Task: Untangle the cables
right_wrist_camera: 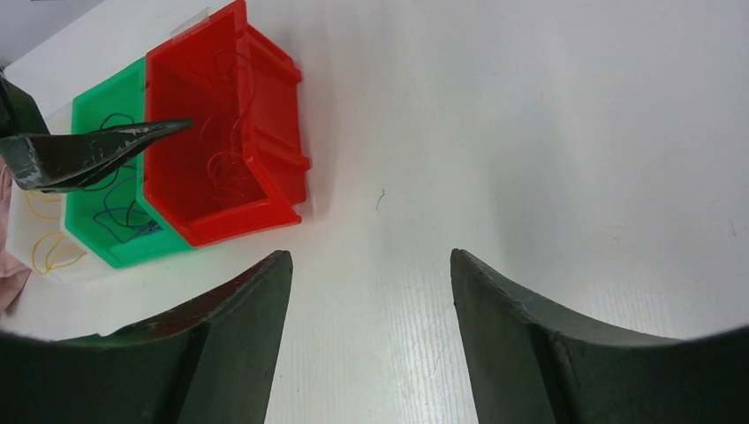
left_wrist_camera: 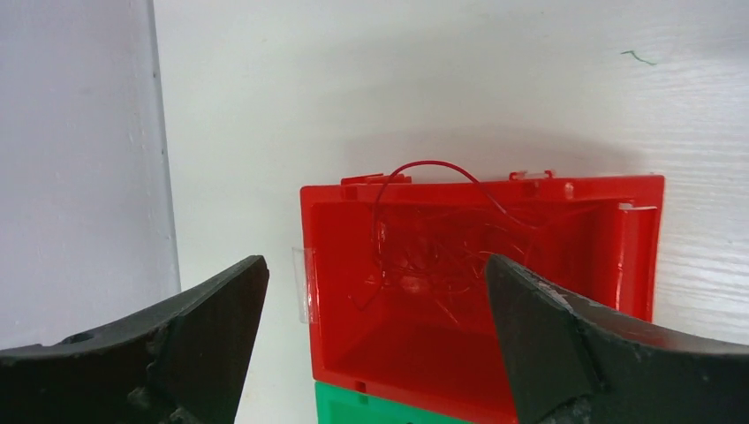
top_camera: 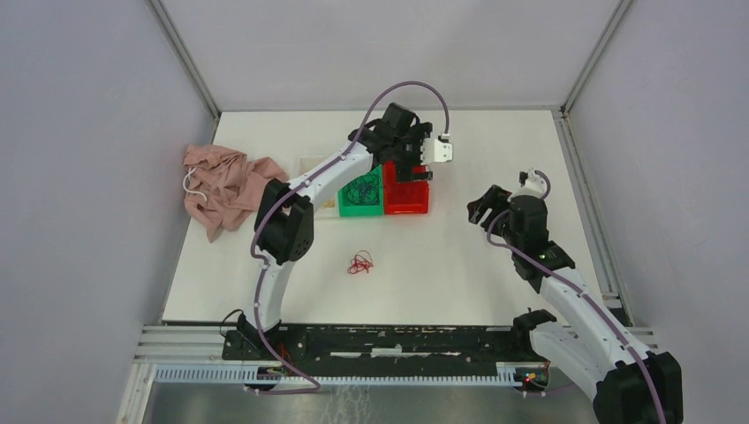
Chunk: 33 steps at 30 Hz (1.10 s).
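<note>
Step, likely: red cable [left_wrist_camera: 433, 163] lies in red bin [left_wrist_camera: 636, 230], loop over far rim | your left gripper [left_wrist_camera: 375, 265] spread above it, right gripper [right_wrist_camera: 366, 256] spread, both empty | next: pinch red tangle [top_camera: 359, 262] on near table [top_camera: 459, 265].

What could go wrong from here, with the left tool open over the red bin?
1. A red cable loop sticks up over one rim of the red bin. The open left tool might catch it when lifting away and drag cables out.
2. The red tangle on the table looks knotted and very thin, so a pinch could miss it or pull several loops together.
</note>
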### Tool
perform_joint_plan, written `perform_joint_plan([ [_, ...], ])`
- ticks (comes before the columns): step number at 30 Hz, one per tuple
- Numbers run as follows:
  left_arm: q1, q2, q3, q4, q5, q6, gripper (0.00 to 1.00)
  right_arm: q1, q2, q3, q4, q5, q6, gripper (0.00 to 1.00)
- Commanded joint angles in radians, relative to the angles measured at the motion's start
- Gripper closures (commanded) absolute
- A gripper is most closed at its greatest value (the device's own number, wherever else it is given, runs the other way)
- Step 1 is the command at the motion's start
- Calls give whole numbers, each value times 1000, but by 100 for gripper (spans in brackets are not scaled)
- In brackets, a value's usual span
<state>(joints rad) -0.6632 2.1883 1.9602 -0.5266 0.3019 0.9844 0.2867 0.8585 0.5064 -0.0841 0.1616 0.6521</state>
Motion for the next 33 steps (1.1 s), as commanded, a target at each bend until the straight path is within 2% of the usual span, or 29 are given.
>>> perform_joint_plan([
  [1,10,-94,101,-131,32,-28,1,-3,11,61,54,-123,-26,26],
  [5,45,-164,182,-197,-1,-208,1,63,73,81,96,-200,-35,24],
  [10,111,-318,161,-252,-85,-421,1,342,209,152,108,-116,-121,21],
  [15,255,-528,12,-231,-36,-628,1,547,435,264,149,-170,-193,18],
  [21,343,-730,-224,-209,-117,-685,1,706,689,405,106,-176,-238,19],
  [25,385,-850,-379,-183,-131,-687,1,738,805,451,97,-150,-236,30],
  [30,393,-938,-465,-194,-161,-647,1,729,865,462,124,-124,-214,64],
  [33,393,-967,-509,-200,-199,-619,1,707,816,470,115,-151,-195,78],
])
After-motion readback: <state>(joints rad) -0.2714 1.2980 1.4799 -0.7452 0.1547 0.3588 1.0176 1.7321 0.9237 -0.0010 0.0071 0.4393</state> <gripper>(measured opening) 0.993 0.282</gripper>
